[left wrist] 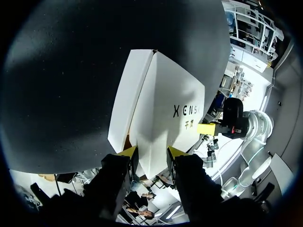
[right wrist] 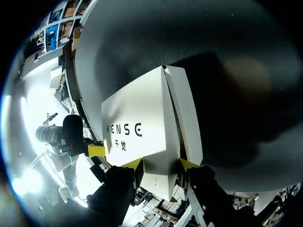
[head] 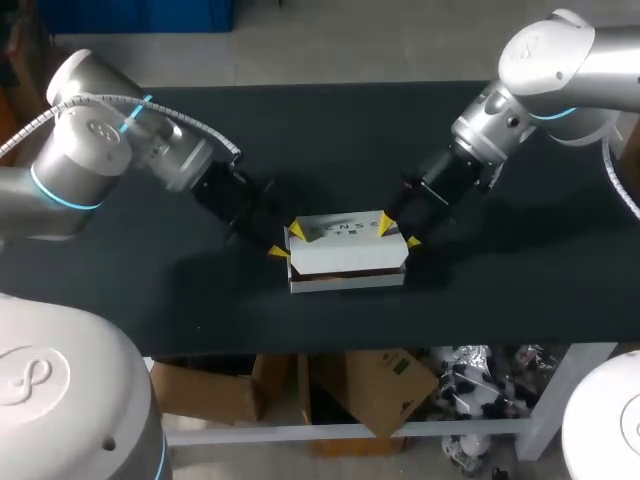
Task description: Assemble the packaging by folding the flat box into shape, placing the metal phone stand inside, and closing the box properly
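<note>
Now the white box [head: 347, 255] sits mid table [head: 150, 280] — left gripper [head: 285, 240] nipped onto its 9 o'clock end, right gripper [head: 399, 233] onto its 3 o'clock end. Uneven squeezing could buckle the card — or spring the lid.

A table [head: 330, 130] with a matte black top fills most of the head view, running from one side to the other. Its front edge is straight, with a white leg [head: 560, 390] under the right end and a white crossbar [head: 300, 432] lower down. Soft darker shadows lie across the middle of the top. Both wrist views show the same plain dark surface.
</note>
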Controlling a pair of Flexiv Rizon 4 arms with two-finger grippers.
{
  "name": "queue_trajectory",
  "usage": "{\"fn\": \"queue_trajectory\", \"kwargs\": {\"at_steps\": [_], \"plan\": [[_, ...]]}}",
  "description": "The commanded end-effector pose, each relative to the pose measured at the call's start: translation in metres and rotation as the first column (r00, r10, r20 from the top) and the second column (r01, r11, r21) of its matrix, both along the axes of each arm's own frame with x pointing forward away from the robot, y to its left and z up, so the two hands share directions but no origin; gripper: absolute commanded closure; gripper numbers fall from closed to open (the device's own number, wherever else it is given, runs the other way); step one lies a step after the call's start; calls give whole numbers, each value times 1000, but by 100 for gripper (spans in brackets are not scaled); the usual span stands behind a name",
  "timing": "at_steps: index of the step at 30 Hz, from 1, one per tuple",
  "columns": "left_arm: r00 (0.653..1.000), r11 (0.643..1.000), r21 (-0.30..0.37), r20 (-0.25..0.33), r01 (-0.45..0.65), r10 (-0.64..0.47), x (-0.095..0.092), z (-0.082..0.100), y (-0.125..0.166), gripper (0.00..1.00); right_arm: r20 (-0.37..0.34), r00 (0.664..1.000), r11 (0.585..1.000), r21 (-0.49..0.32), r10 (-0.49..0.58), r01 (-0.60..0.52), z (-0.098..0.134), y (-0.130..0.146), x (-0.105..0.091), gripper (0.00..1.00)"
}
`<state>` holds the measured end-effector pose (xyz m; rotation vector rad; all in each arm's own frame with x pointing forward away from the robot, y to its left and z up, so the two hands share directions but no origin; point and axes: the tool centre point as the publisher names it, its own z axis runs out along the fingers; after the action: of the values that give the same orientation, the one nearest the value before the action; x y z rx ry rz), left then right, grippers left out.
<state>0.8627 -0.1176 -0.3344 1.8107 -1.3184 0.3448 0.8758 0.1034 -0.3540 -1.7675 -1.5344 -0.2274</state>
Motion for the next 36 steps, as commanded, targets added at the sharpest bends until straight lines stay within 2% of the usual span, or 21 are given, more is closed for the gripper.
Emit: {"fn": "queue_trajectory", "kwargs": {"at_steps": [1,21,36], "plan": [[1000,1000,9,6,2,-2,0,1,-1,59,-4,1000,1000,-3,6,-6,0,1,2,51],[998,997,77,55,0,-5,0,6,-1,57,3,1000,1000,-9,17,-17,2,-1,2,52],[997,994,101,74,-30,22,1,9,14,56,-5,1000,1000,-11,19,-19,-3,1,0,50]]}}
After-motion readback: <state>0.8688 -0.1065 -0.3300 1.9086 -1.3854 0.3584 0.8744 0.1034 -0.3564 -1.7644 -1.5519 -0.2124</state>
